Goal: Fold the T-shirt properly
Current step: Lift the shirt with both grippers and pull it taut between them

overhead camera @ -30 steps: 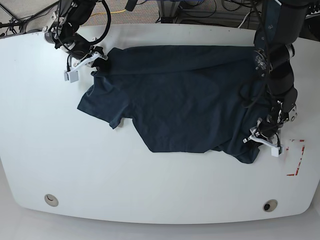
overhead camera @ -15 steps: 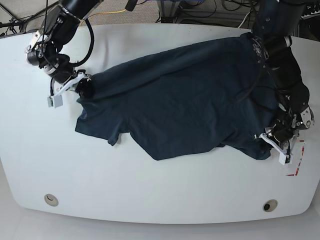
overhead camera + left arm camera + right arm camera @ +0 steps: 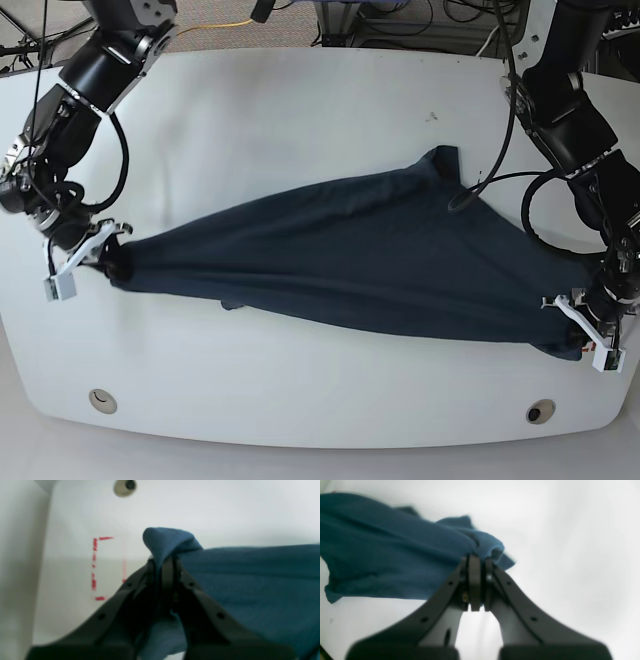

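Note:
The dark navy T-shirt [image 3: 350, 270] is stretched in a long, sagging band between my two grippers across the white table [image 3: 300, 120]. One corner of it points toward the back [image 3: 440, 158]. My right gripper [image 3: 100, 260], at the left edge, is shut on one end of the shirt; the pinched cloth [image 3: 482, 547] bunches above the right gripper's tips [image 3: 477, 563]. My left gripper [image 3: 585, 345], at the front right, is shut on the other end. In the left wrist view a fold of cloth [image 3: 167, 540] sticks out above the left gripper's tips [image 3: 162, 561].
Red tape corner marks [image 3: 94, 565] lie on the table just beside my left gripper. Two round holes sit near the table's front edge [image 3: 101, 400] [image 3: 540, 411]; one also shows in the left wrist view [image 3: 125, 486]. Cables lie behind the table's back edge.
Both grippers have moved toward the front of the table and farther apart, dragging the shirt with them. The shirt has gone from a spread shape to a narrow stretched band.

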`<act>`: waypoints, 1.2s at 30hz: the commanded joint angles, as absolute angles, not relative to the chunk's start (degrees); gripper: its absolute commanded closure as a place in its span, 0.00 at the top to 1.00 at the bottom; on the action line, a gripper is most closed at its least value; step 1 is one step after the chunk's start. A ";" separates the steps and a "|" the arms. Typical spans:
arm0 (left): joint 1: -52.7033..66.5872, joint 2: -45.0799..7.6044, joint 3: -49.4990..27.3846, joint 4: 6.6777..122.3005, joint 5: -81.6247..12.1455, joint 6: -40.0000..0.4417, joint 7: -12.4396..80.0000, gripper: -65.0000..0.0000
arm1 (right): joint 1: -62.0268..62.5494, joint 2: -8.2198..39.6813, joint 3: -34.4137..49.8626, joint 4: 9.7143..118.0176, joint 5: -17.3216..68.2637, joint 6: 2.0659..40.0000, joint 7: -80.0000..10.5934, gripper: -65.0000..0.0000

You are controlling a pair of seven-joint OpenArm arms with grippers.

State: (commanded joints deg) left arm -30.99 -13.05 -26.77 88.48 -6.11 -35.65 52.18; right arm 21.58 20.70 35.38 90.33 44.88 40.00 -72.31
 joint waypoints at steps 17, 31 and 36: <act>-54.73 -13.41 -25.71 96.57 -6.11 -35.65 68.00 0.00 | 54.64 36.26 18.86 80.75 44.97 40.00 -74.24 0.00; -44.79 -13.23 -25.71 104.57 -6.11 -35.74 68.62 0.00 | 46.29 40.48 20.26 81.01 54.20 40.00 -74.95 0.00; -32.57 -13.32 -25.98 108.00 -6.20 -35.82 68.53 0.00 | 29.76 37.93 29.85 85.32 56.66 40.00 -74.95 0.00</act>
